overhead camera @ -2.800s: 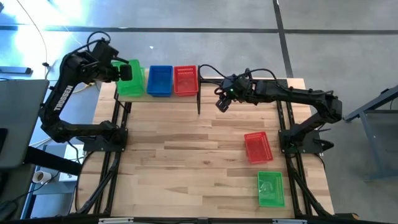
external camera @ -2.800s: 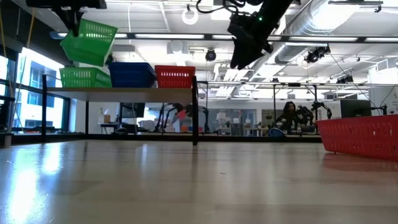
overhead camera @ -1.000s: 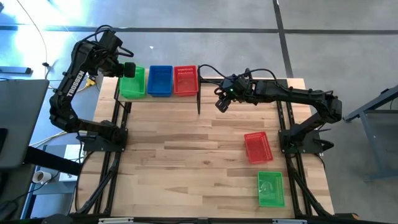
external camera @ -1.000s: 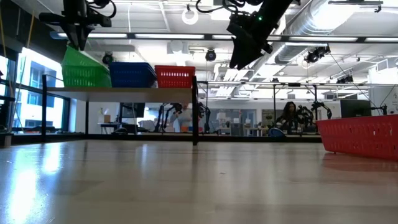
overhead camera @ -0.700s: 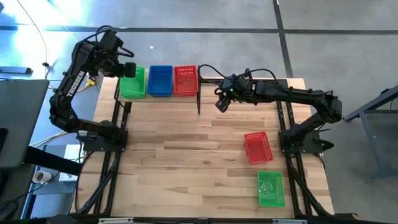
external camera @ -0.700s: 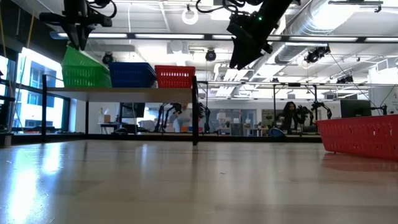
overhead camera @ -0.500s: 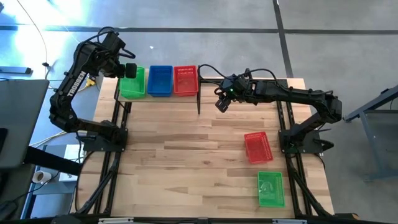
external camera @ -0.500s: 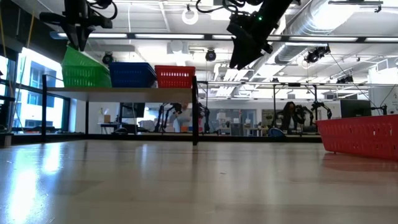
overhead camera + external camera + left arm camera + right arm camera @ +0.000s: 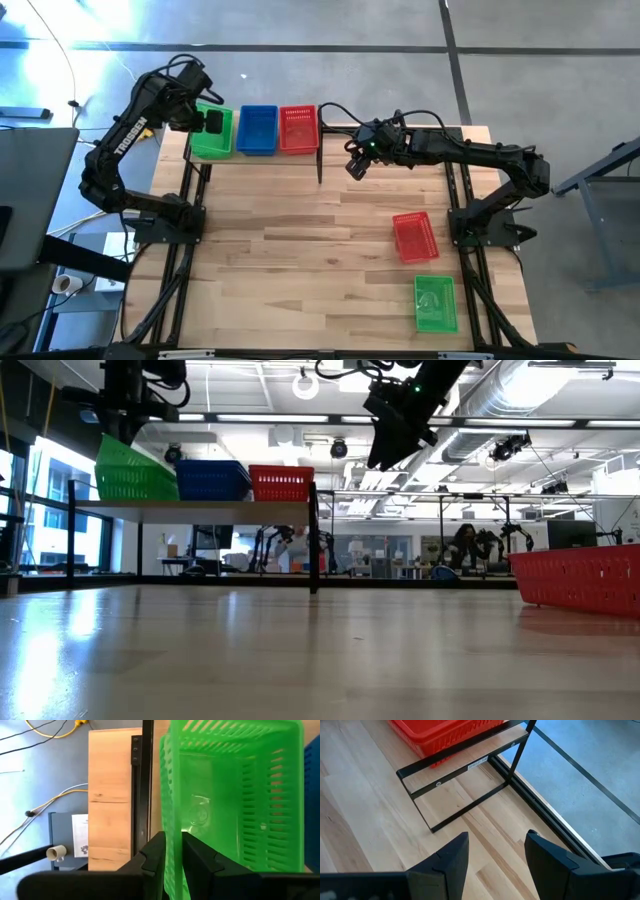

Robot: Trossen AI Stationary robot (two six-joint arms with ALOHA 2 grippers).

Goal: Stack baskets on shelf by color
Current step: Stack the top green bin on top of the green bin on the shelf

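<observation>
Left gripper pinches the wall of the green mesh plastic basket at the wooden shelf's left end; right gripper, fingers spread, hovers nearer the red mesh basket.

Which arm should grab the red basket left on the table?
Right. Its open gripper hangs free on the red basket's side; the left gripper is across the table, jaws around the green basket's wall.

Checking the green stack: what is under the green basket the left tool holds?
The green basket the left tool holds hides the one beneath it. A second green basket sits below, on the shelf.
</observation>
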